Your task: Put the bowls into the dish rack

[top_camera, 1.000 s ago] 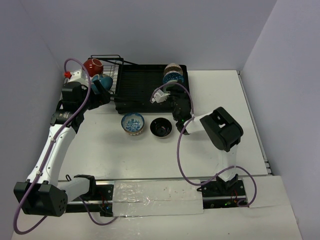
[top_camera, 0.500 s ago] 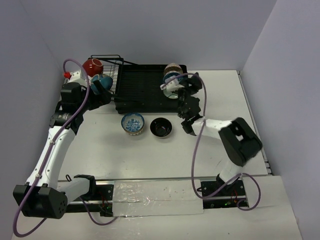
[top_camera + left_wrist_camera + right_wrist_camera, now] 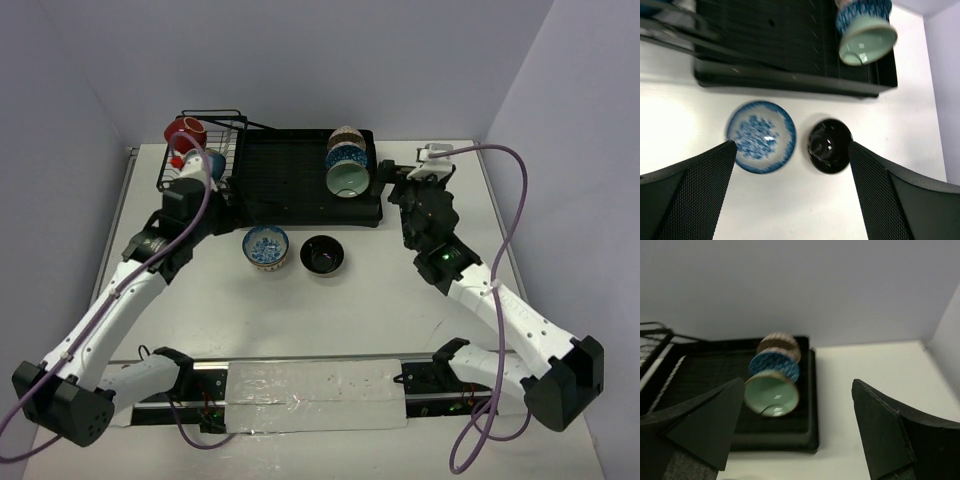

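My right claw [image 3: 798,381] stands spread wide with nothing between its fingers. It hangs just off the right end of the dish rack [image 3: 285,180] and touches neither the rack nor a bowl. It faces the green-lined bowl [image 3: 772,396], which lies on its side in the right part of the tray, mouth toward the near edge, with a brownish bowl [image 3: 779,343] close behind it. My left claw [image 3: 790,144] is also fully spread and empty, held above the counter [image 3: 300,310]. Between its fingers I look down on the blue-and-white bowl [image 3: 761,136] and the black bowl [image 3: 829,146]. Those two sit upright side by side, near each other but apart, just in front of the rack's near edge. At the rack's left end the wire basket [image 3: 232,130] holds a red bowl [image 3: 186,131], with a teal bowl [image 3: 212,162] partly hidden behind my left arm. Open counter lies between the two loose bowls and the arm bases, and a narrower strip runs between the rack's right end and the right wall [image 3: 560,150].
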Robot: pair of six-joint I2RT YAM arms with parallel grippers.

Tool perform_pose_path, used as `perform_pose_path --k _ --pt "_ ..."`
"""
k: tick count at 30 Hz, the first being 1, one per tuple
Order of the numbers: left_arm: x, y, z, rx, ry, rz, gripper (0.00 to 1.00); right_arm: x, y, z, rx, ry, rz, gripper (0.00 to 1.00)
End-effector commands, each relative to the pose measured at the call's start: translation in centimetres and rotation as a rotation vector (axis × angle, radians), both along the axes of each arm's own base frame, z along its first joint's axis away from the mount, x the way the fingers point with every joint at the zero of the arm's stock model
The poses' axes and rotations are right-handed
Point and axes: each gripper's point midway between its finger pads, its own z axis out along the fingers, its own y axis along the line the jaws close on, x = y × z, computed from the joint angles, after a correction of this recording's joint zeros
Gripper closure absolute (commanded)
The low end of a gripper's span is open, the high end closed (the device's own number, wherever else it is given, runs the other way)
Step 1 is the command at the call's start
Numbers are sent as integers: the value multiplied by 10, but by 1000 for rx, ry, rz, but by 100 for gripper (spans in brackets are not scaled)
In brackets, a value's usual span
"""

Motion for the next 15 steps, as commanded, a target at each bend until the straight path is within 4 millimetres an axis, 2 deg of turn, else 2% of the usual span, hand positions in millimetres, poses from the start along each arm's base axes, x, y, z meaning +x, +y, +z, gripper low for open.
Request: perform_pose_path --k 1,2,4,5,7,8,9,11,12,14,15 --pt "2 -29 -13 -10 33 -5 1 -18 8 -48 240 203 66 4" --pt "-2 -46 -12 -11 34 -43 1 -26 11 -52 294 230 99 2" --pt "3 -66 -30 12 83 -68 1 -34 8 -71 335 286 113 0" --pt "6 -73 -30 22 83 -73 1 -40 17 -77 369 315 171 0" --pt "8 -103 -57 80 141 -130 2 -51 14 -95 406 343 199 0" --pt "11 -104 -49 73 126 -126 2 -53 12 -90 423 330 206 0" --pt "12 -114 -66 110 159 -146 3 -55 9 -104 425 350 195 0" --pt "17 -125 -68 129 165 -163 4 -59 6 -109 438 350 199 0" --pt "19 -131 -81 152 195 -181 7 -61 4 -120 439 367 192 0" --pt "23 -141 -82 153 205 -211 12 -63 -1 -125 440 368 183 0" --pt "21 -149 -94 168 235 -244 16 -64 -2 -132 436 381 177 0"
